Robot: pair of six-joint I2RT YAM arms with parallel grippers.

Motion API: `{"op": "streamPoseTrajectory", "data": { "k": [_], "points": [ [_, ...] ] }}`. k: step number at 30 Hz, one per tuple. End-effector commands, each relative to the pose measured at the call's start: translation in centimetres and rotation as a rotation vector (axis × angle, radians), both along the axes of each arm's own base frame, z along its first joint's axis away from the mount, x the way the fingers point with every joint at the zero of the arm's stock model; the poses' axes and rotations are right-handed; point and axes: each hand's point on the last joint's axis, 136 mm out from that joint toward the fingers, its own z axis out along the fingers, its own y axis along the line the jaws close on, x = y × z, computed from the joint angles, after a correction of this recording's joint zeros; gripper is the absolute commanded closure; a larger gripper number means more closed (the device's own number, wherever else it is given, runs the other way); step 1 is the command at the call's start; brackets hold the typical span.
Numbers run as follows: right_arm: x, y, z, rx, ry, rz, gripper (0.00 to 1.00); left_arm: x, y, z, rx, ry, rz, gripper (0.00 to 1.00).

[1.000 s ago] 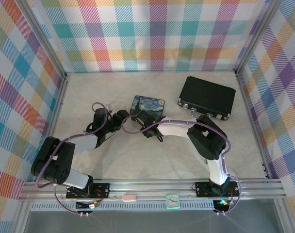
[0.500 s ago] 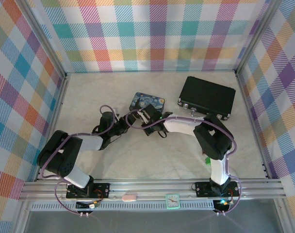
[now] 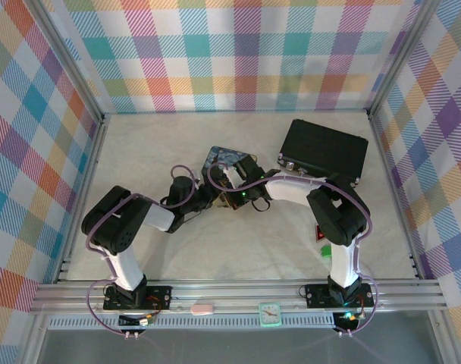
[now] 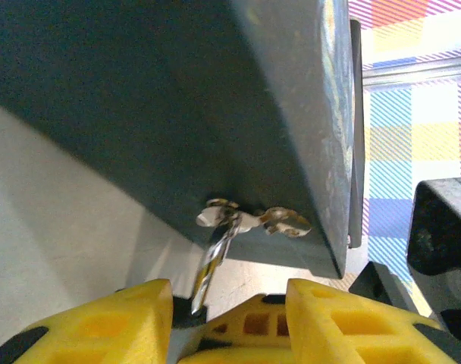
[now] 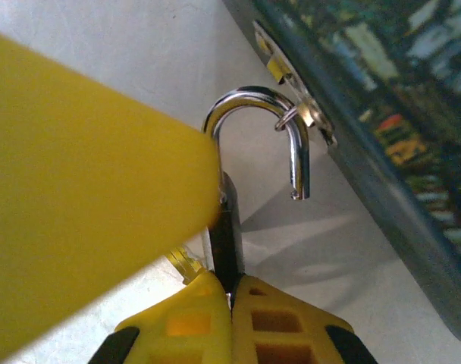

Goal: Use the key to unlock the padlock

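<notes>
The padlock (image 5: 226, 227) has a thin dark body, and my right gripper (image 5: 232, 284) is shut on it. Its silvery shackle (image 5: 249, 97) stands open, its free end out of the body, and hooks through the latch of the painted tin (image 5: 382, 98). In the left wrist view the shackle (image 4: 211, 258) runs edge-on from the tin's lower edge (image 4: 177, 98) down between my left gripper's (image 4: 229, 292) open yellow fingers. In the top view both grippers meet in front of the tin (image 3: 224, 158), left gripper (image 3: 214, 196) beside right gripper (image 3: 235, 199). The key is most likely the small brassy piece beside the padlock body.
A large flat black case (image 3: 324, 152) with silver latches lies at the back right. Metal rails and plaid walls close in the white table (image 3: 139, 144). A small brassy piece (image 5: 183, 265) sits beside the padlock body, most likely the key.
The right gripper has shut on the padlock. The left arm has swung right toward the tin and its jaws have narrowed. The tin still lies flat on the table.
</notes>
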Motion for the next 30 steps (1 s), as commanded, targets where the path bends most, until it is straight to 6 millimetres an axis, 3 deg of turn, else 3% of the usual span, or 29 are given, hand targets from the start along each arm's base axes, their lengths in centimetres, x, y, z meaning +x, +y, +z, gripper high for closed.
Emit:
{"op": "streamPoseTrajectory", "data": {
  "k": [1,10,16,22,26,30],
  "points": [
    [-0.6,0.8,1.2,0.062,0.013,0.025,1.0,0.8,-0.9,0.6,0.007,-0.057,-0.025,0.61],
    [-0.4,0.4,2.6,0.167,0.052,0.015,1.0,1.1,-0.3,-0.5,0.139,-0.081,-0.042,0.7],
    [-0.1,0.3,3.3,0.203,0.064,0.01,1.0,1.1,-0.4,0.0,0.175,-0.104,-0.064,0.92],
    [-0.1,0.3,4.5,0.22,0.06,-0.006,1.0,1.3,-0.4,-0.2,0.173,-0.102,-0.059,1.0],
    [-0.3,-1.0,6.4,0.22,0.043,-0.075,0.81,1.3,-0.1,-0.2,0.174,-0.089,-0.043,1.0],
    [0.7,-3.8,8.4,0.23,0.03,-0.254,0.59,1.3,0.3,0.0,0.176,-0.08,-0.015,1.0]
  ]
}}
